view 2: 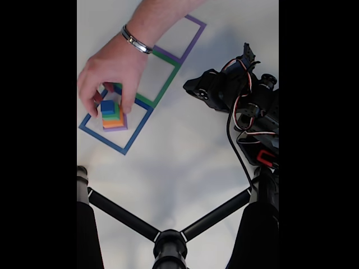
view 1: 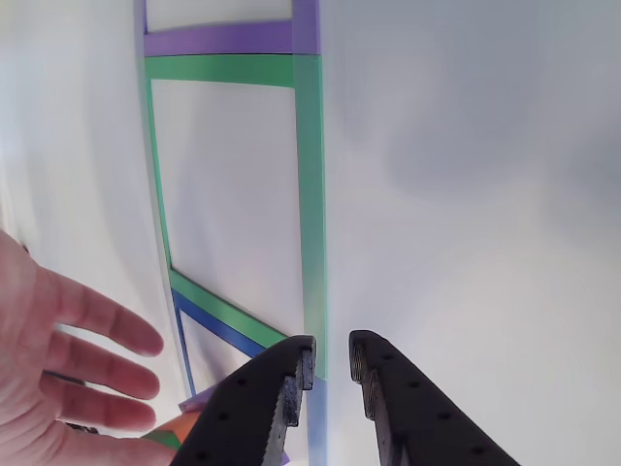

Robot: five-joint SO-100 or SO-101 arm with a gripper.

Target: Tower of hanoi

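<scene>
Here, in the fixed view, a stack of coloured square blocks point(view 2: 112, 114) is seen inside the blue taped square point(view 2: 115, 148), near that square's middle; the stack is stepped, with a purple layer at the bottom, then orange and green layers, and a blue block on top. A person's hand point(view 2: 109, 70) is laid over the stack from above, its fingers point(view 2: 128, 102) curled down around the sides of the blocks, and a metal bracelet point(view 2: 136, 42) is worn at the wrist. Next to the blue square along the same diagonal, the green taped square point(view 2: 166, 82) is found, and beyond it the purple taped square point(view 2: 191, 42). The black robot arm point(view 2: 235, 98) is placed to the right of the blue square, well apart from the stack, on the white table point(view 2: 179, 168). In the other view, the gripper point(view 1: 332, 361) is seen with its two black toothed jaws slightly parted and nothing between them, and the hand point(view 1: 53, 359) appears at the left with its fingers spread.
</scene>
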